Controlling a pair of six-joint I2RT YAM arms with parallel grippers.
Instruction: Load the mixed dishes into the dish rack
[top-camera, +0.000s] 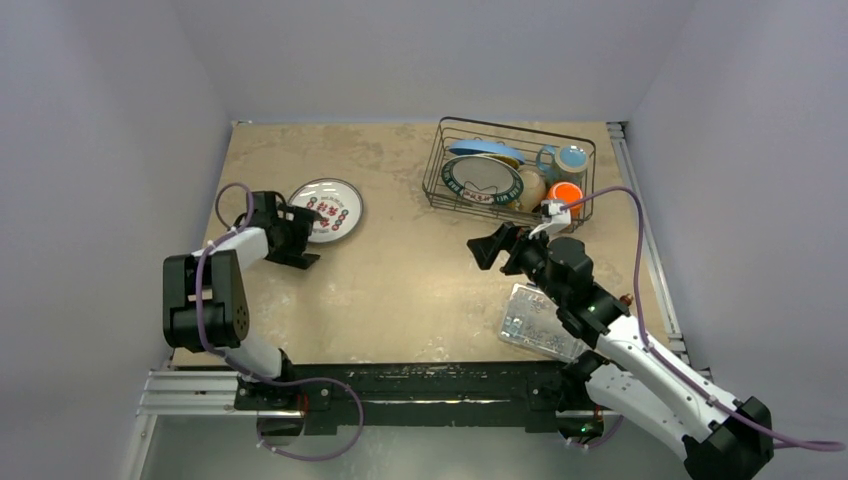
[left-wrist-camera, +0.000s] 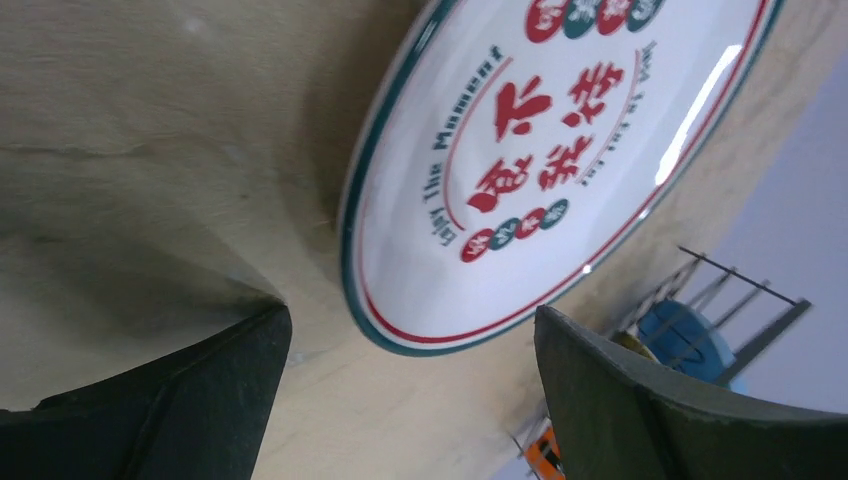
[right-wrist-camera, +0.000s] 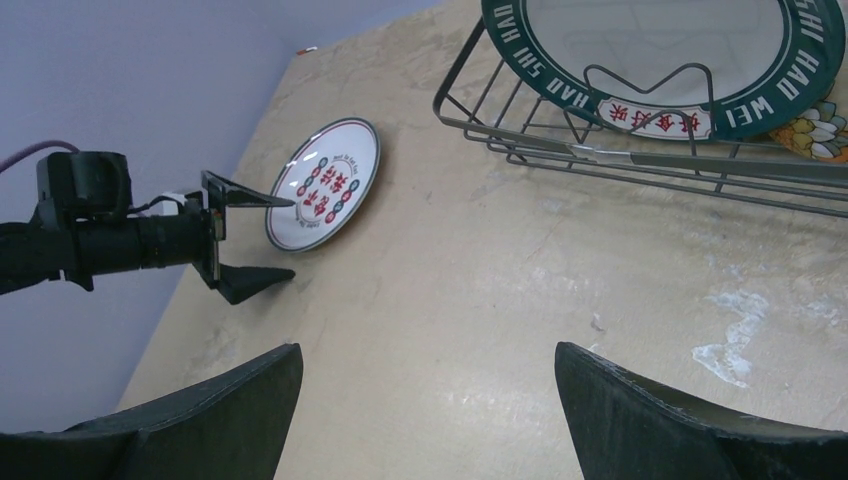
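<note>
Nearest the arm bases, a clear plastic box (top-camera: 535, 322) lies on the bench (top-camera: 400, 290), partly under the right forearm. Right hand (top-camera: 490, 243): fingers spread wide, nothing between them, hovering over bare bench just in front of the dish rack's near edge. Left hand (top-camera: 308, 238): on the left side of the bench, low and pointing steeply down, fingers spread wide and pinching nothing. Its wrist view shows the white plate (top-camera: 327, 210), with a thin green-and-red rim and red characters, flat on the bench just ahead of the fingertips, its near rim between the two fingers. From the right wrist view one finger crosses the plate's edge; I cannot tell whether it touches. This plate is the one dish I see outside the rack, well apart from it. Farthest back on the right stands the dish rack (top-camera: 436, 168), a black wire basket. Inside: a green-rimmed plate (top-camera: 483, 181) leaning in the wavy dividers, a blue plate (top-camera: 487, 149) behind it, a pale dish (top-camera: 531, 188) beside them, an orange cup (top-camera: 566, 192) at the near right corner, and a light-blue mug (top-camera: 571, 158) behind the cup.
</note>
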